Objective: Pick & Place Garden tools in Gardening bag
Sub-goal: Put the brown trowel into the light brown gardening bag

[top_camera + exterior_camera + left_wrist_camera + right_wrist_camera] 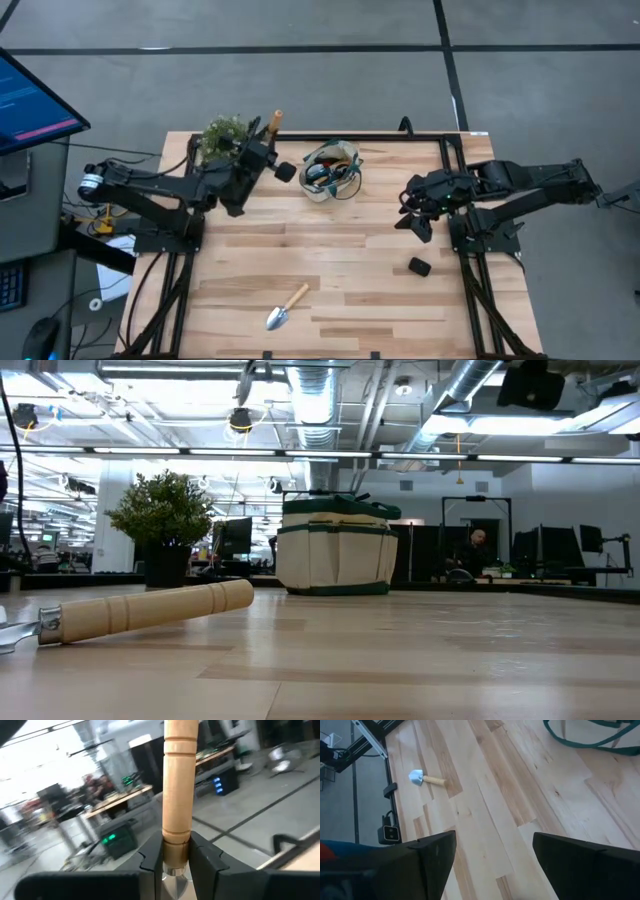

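Note:
My left gripper hovers between the bushy plant and the gardening bag, shut on a wooden-handled garden tool whose head is hidden. The beige bag with green trim stands upright near the far edge with dark tools inside. A silver trowel with a wooden handle lies flat near the front edge, and its handle fills the left of the low view. My right gripper hangs open above the table's right part, its fingers holding nothing. My left gripper pinches the tool's wooden handle at its lower end, just above the metal collar, between its two fingers. The tool is lifted clear of the table. Its handle's free end sticks out toward the far edge.
A small black lump lies near the right arm's base. The plant stands at the far left, close to my left gripper. The bag's green loop handle sticks out at its top rim. Bare wood lies between the bag and the trowel.

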